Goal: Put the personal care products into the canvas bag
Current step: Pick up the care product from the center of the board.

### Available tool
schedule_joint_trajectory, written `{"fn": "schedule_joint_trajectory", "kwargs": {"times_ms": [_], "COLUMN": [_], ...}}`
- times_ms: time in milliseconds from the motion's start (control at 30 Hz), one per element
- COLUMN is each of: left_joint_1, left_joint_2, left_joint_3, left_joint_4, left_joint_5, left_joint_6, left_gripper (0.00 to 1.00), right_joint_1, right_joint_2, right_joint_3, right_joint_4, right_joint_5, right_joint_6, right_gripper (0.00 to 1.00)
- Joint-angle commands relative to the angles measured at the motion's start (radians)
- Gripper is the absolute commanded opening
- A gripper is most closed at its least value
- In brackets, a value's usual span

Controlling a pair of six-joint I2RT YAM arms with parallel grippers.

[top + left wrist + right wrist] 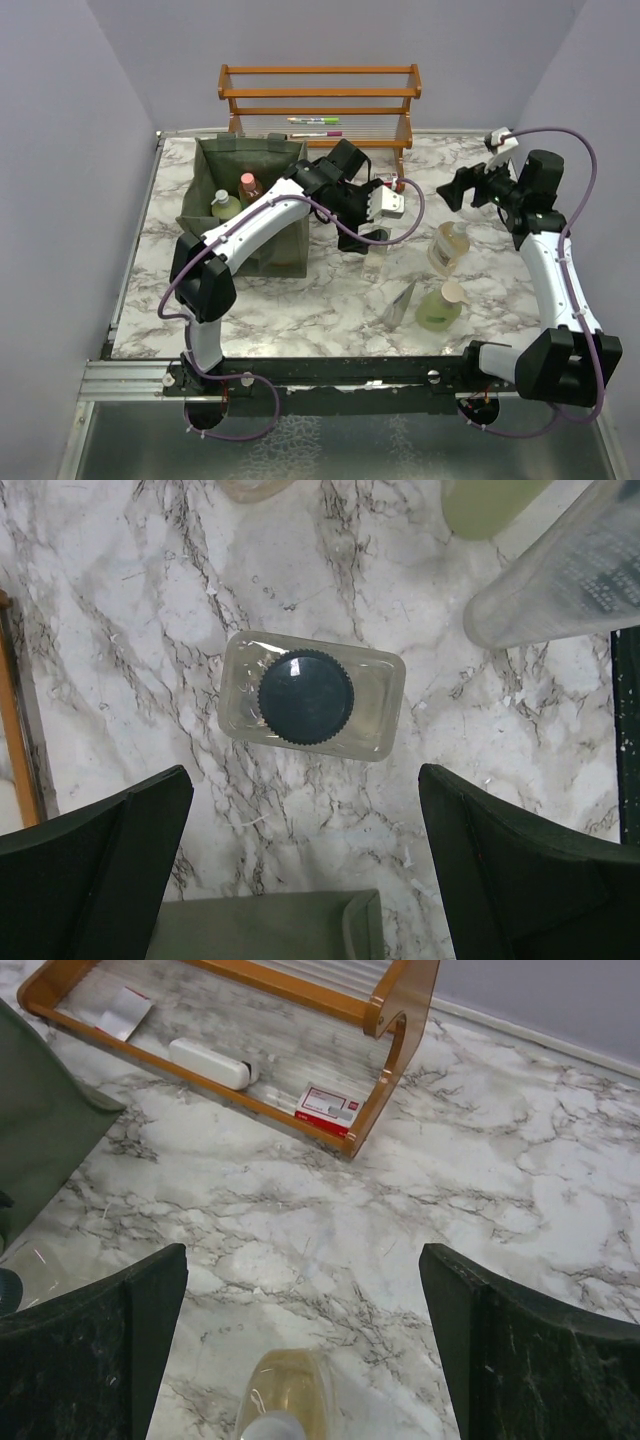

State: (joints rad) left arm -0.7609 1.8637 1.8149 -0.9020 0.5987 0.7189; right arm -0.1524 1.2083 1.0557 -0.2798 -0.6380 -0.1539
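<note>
On the worktop (300, 300), the canvas bag (290, 255) at left held two bottles (225, 207). Left fingers (388, 205), wide open and empty, hung over the black-capped bottle (306, 697), best lowered centred to clamp below its cap; right fingers (452, 190) gaped empty too.

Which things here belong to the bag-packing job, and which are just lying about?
Job: canvas bag, pale green bottle, orange bottle, clear bottle, amber pump bottle, green pump bottle, grey pouch.
Lying about: wooden rack, marker pens.
</note>
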Motion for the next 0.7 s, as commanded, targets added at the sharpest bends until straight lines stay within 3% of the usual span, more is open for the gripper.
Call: {"fn": "schedule_joint_trajectory", "kwargs": {"times_ms": [0,500,667], "left_joint_1": [-0.007,-0.011,-0.015], "left_joint_2": [0.034,0.222,0.234], "left_joint_3": [0.044,0.242,0.227], "left_joint_4": [-0.009,-0.098,-0.066], "left_joint_5": [-0.013,0.122,0.151], "left_joint_6": [0.059,0.058,0.010], "left_gripper": [0.99,0.99,0.99], "right_joint_1": [-0.013,-0.045,-0.052], "right_joint_2": [-0.045,-0.051,-0.038], "right_joint_3": [-0.025,-0.066,-0.069], "right_joint_4": [0.072,0.048,0.042], "right_joint_5": [-0.021,-0.112,-0.127], "right_joint_6": [-0.020,-0.046,-0.052], "right_gripper": [0.99,0.99,0.99]}}
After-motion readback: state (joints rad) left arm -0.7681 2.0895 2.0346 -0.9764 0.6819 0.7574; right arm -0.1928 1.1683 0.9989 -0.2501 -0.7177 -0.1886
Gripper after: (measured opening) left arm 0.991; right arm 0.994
